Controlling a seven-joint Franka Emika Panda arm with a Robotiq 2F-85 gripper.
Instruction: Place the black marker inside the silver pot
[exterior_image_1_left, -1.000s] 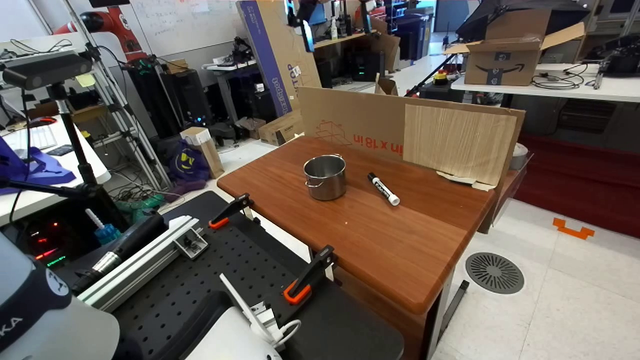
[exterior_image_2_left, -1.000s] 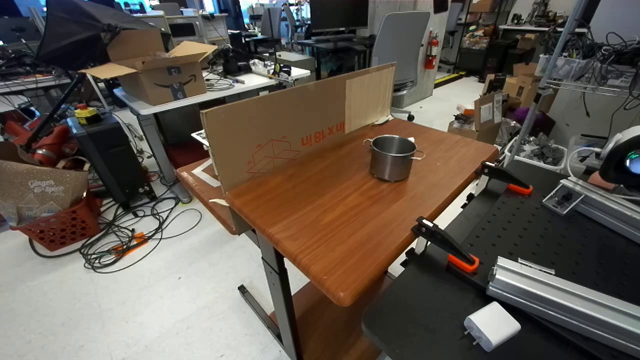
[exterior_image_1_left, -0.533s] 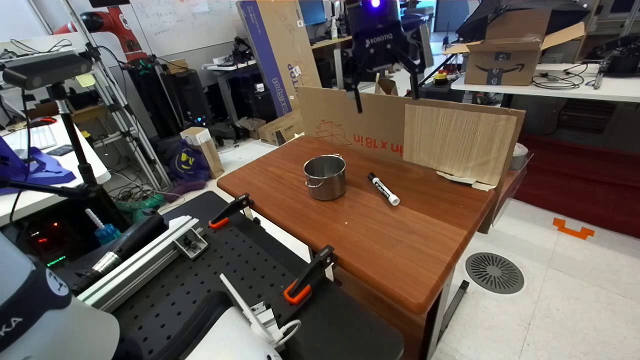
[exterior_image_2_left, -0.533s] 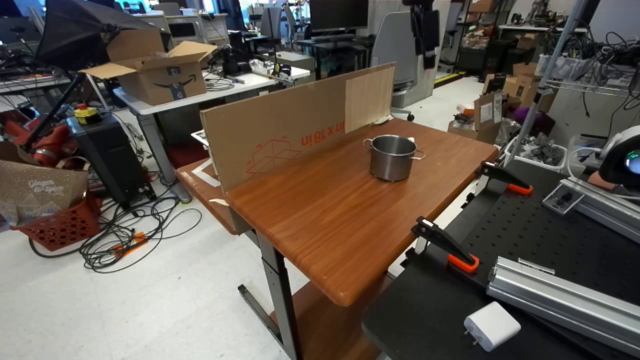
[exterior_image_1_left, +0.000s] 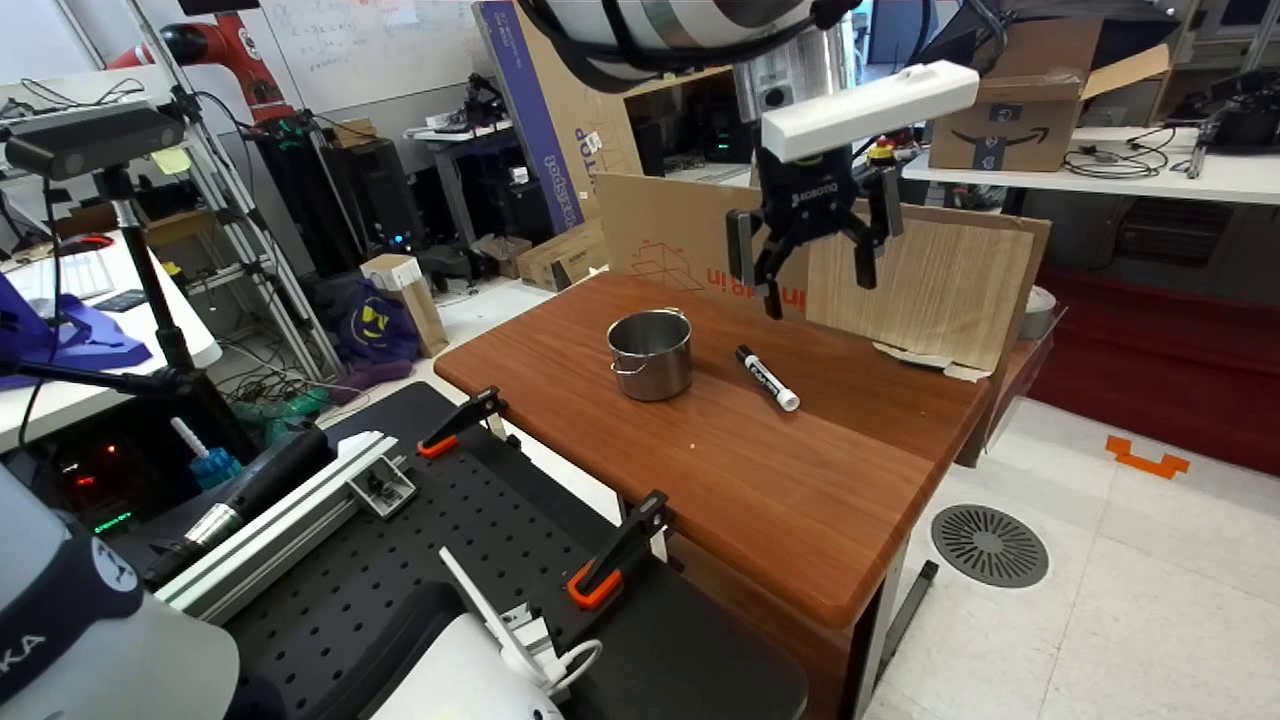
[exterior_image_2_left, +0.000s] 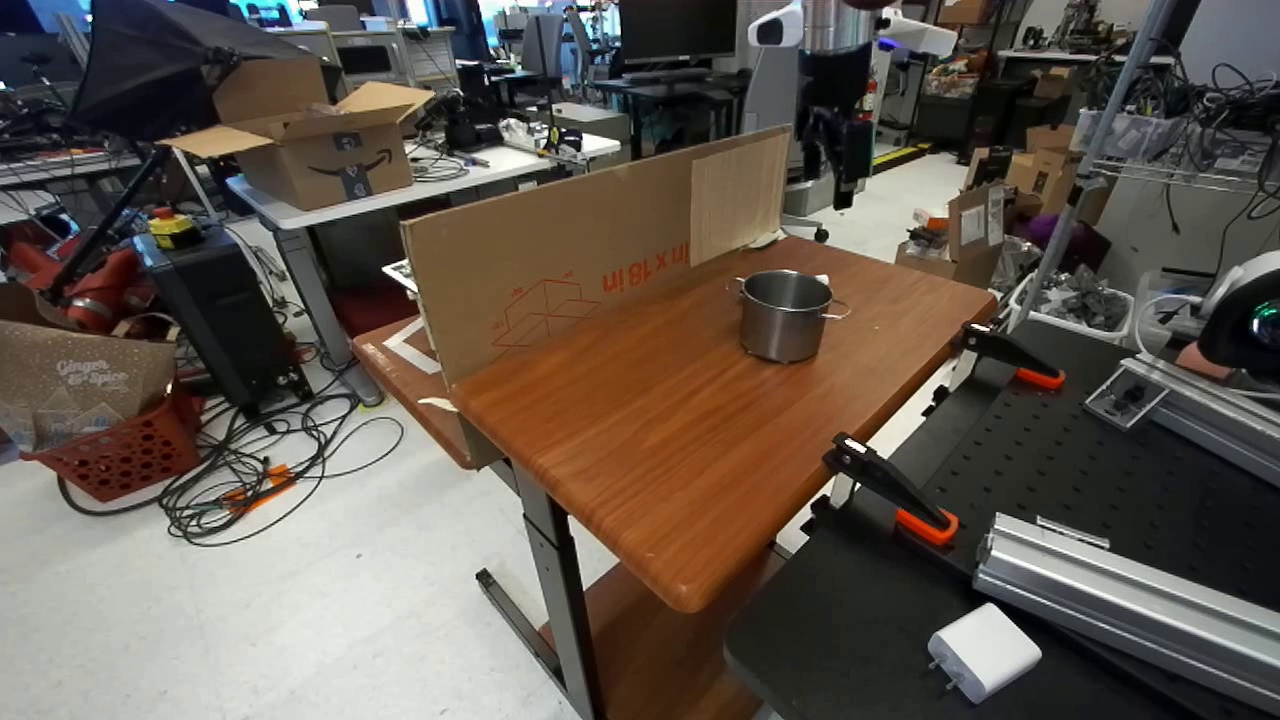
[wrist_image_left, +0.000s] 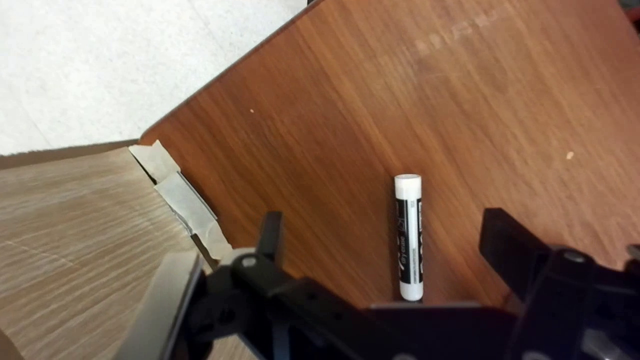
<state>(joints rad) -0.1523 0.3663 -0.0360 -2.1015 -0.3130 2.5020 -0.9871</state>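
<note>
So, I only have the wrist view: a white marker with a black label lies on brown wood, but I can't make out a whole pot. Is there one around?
Observer: Yes, in an exterior view a small round pot of silver metal stands beside the white marker, not touching it.
Visitor: Has it got a lid on?
Observer: No, it is open at the top in both exterior views.
Visitor: And is that black two-fingered claw touching the brown wooden table?
Observer: No, both exterior views show it hanging in the air, clear of the table.
</note>
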